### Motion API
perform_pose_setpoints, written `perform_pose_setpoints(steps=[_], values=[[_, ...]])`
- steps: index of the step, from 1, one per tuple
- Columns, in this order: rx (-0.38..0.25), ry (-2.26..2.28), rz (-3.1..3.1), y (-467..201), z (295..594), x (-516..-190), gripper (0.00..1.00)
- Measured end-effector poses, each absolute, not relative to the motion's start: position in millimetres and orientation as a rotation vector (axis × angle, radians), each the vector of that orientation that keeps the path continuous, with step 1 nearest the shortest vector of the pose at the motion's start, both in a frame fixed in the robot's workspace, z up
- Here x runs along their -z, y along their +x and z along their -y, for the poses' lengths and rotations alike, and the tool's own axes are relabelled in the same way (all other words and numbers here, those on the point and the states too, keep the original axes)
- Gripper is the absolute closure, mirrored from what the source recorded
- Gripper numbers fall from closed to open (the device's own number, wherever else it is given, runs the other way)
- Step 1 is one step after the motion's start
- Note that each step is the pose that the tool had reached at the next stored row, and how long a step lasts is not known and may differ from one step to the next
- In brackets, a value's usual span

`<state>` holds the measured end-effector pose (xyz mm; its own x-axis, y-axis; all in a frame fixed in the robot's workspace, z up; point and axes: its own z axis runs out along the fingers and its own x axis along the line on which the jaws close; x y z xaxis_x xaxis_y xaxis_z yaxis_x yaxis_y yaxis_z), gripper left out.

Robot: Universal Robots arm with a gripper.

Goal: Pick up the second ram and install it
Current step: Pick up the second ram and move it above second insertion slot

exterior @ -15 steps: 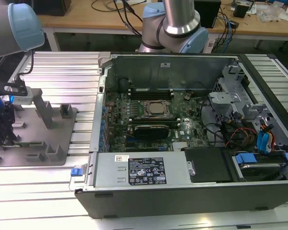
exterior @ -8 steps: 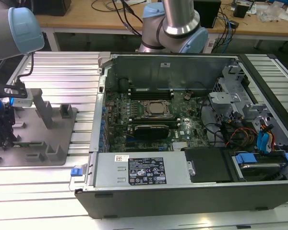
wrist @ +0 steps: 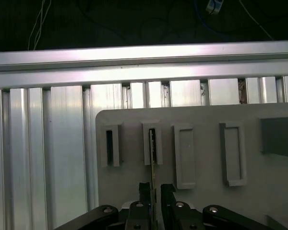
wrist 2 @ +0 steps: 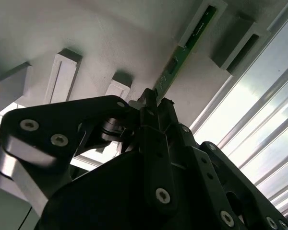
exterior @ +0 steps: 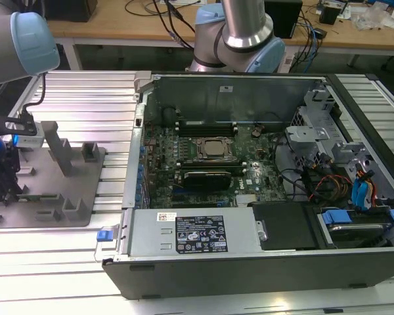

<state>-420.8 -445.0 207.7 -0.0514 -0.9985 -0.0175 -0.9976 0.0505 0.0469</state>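
The task is at its pick-up stage, and nothing of the install shows as done. The second ram (wrist: 153, 153) stands on edge in a narrow slotted holder block (wrist: 146, 143) on the grey fixture plate (exterior: 52, 220). The plate lies on the ribbed aluminium counter (exterior: 72, 98) at the exterior view's left. The open computer case (exterior: 249, 98) sits well apart from it, toward the exterior view's right, with its motherboard (exterior: 184, 141) and processor (exterior: 215, 148) exposed. The stick has not been lifted clear of the block, so the carry across and the seating in a memory slot are left to do. The gripper (wrist: 154, 188) is down over the plate with its jaws set either side of the near end of the stick. In the second wrist view the green board (wrist 2: 185, 50) runs straight into the tips. The jaws look drawn in almost fully but not yet pinching the stick's edge, as the dark gap beside the board shows. The far end of the stick rests in the holder, in line with the jaws.
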Motion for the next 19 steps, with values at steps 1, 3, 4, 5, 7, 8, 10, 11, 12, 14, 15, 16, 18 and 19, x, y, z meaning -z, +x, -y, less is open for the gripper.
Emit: perform_pose_setpoints(steps=[1, 3, 4, 5, 7, 8, 10, 11, 12, 14, 15, 16, 18, 19], values=[[0.072, 2.15, 2.262, -420.8, 445.0, -207.6, 0.79], [0.072, 2.15, 2.263, -420.8, 445.0, -207.5, 0.88], [0.072, 2.15, 2.263, -420.8, 445.0, -207.5, 0.88], [0.072, 2.15, 2.263, -420.8, 445.0, -207.4, 0.88], [0.072, 2.15, 2.263, -420.8, 445.0, -207.4, 0.88], [0.072, 2.15, 2.263, -420.8, 445.0, -207.3, 0.88], [0.072, 2.15, 2.262, -420.8, 445.0, -207.3, 0.91], [0.072, 2.15, 2.262, -420.8, 445.0, -207.3, 0.91], [0.072, 2.15, 2.262, -420.8, 445.0, -207.2, 0.91], [0.072, 2.157, 2.256, -420.8, 445.0, -207.2, 0.91], [0.071, 2.174, 2.239, -420.8, 445.0, -207.1, 0.91], [0.071, 2.196, 2.217, -420.7, 445.1, -207.1, 0.91], [0.071, 2.235, 2.176, -420.8, 445.1, -207.0, 0.91], [0.071, 2.239, 2.171, -420.8, 445.1, -207.1, 0.91]])
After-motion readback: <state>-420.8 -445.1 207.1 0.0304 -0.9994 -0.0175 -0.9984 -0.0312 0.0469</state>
